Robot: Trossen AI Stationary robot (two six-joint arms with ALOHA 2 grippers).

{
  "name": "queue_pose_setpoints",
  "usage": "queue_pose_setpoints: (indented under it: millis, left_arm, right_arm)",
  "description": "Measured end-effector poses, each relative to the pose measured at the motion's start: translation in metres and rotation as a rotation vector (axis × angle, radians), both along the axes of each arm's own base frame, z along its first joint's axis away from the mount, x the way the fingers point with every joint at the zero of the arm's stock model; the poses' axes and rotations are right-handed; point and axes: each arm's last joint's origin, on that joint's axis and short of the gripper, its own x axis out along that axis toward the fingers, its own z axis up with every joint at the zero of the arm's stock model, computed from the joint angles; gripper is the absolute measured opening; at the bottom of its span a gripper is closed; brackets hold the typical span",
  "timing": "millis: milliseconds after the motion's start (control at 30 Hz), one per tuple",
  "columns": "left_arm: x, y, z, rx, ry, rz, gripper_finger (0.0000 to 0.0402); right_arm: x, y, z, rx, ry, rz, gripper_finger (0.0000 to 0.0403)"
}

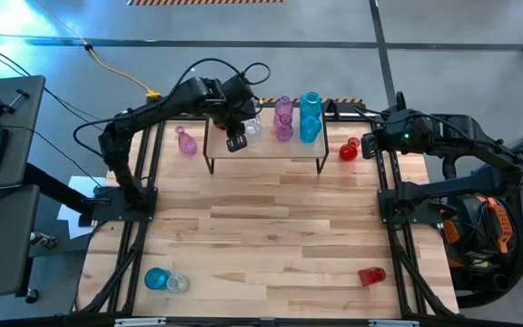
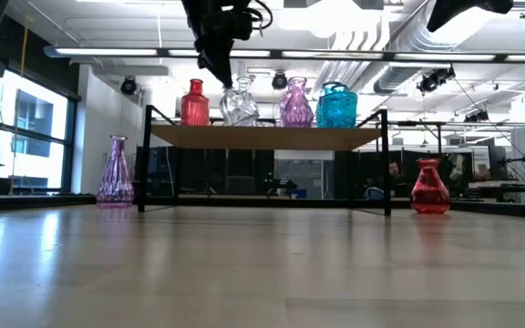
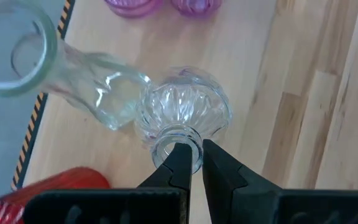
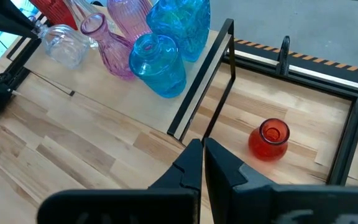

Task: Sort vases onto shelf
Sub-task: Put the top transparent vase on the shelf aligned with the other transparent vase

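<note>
The shelf [image 1: 271, 153] stands at the table's far side. On it are a red vase [image 2: 195, 105], two pink-purple vases [image 1: 283, 119] and two teal vases [image 1: 310, 116]. My left gripper [image 3: 193, 149] reaches down over the shelf's left part and is shut on a bulbous clear vase [image 3: 182, 109]. That vase stands next to a taller clear vase [image 3: 73, 74]. My right gripper [image 4: 202, 146] is shut and hangs above the table, right of the shelf. It is near a red vase [image 4: 269, 140] standing there on its base. My left gripper pinches the bulbous clear vase by the rim of its neck [image 3: 163, 149], one finger inside the mouth and one outside. The fingers come from above, pointing down. In the low view the vase [image 2: 240, 107] is tilted, its bottom at the shelf top.
A pink-purple vase [image 1: 186, 143] stands on the table left of the shelf. Near the table's near edge are a teal vase [image 1: 156, 278] and a clear vase [image 1: 178, 283] on the left, and a red vase [image 1: 371, 275] on its side on the right. Bare planks lie between.
</note>
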Motion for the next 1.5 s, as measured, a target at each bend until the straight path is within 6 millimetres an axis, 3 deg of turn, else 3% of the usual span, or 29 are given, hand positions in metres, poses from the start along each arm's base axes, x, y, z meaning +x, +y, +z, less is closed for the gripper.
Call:
queue_pose_setpoints:
  millis: [333, 800, 1300, 1500]
  left_arm:
    - [0.001, 0.004, -0.002, 0.003, -0.003, 0.036, 0.0013]
    - [0.001, 0.004, -0.002, -0.006, -0.005, 0.056, 0.0054]
    - [-0.010, 0.000, 0.000, -0.004, 0.069, 0.070, 0.0056]
    - [-0.010, 0.000, 0.007, 0.022, 0.021, 0.073, 0.0056]
  right_arm:
    - [0.000, 0.000, 0.000, -0.004, 0.003, 0.005, 0.0000]
    - [0.000, 0.000, 0.000, -0.003, 0.003, 0.004, 0.0000]
    - [0.000, 0.000, 0.000, -0.008, 0.003, -0.002, 0.0000]
    - [0.000, -0.001, 0.000, -0.021, 0.006, -0.014, 0.0000]
